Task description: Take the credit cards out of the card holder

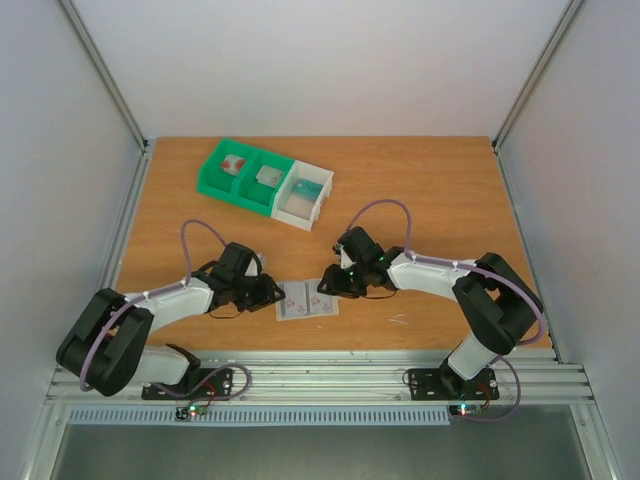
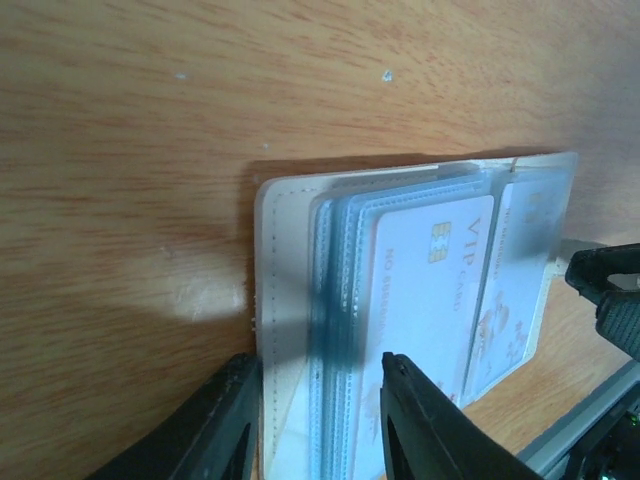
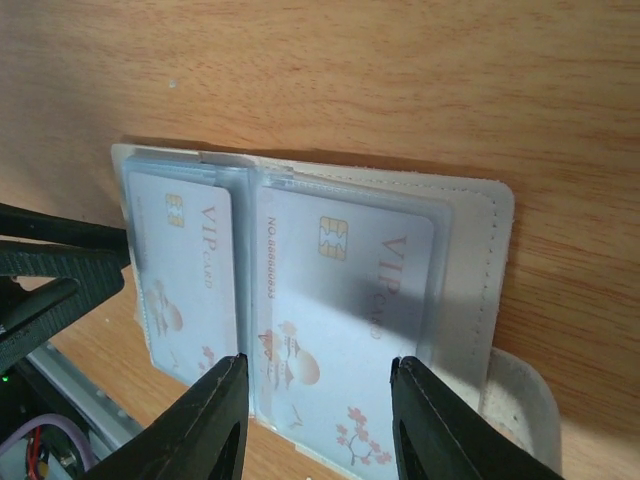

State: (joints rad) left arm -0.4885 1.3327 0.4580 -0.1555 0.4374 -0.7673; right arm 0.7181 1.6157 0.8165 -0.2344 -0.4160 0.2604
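Card holder lying open on tabletop near front edge, credit cards inside its sleeves. Left gripper over left panel, jaws spread; right gripper over right panel, jaws spread.

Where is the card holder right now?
In the top view, the card holder lies open on the table, by its near edge, between the left gripper and the right gripper.

Holder's left edge: taken by the left gripper, which stands at the card holder.
Holder's right edge: taken by the right gripper.
Far side: bare table up to the compartment tray, well apart.
Near side: thin strip of wood before the metal rail.
Right half: open wood.
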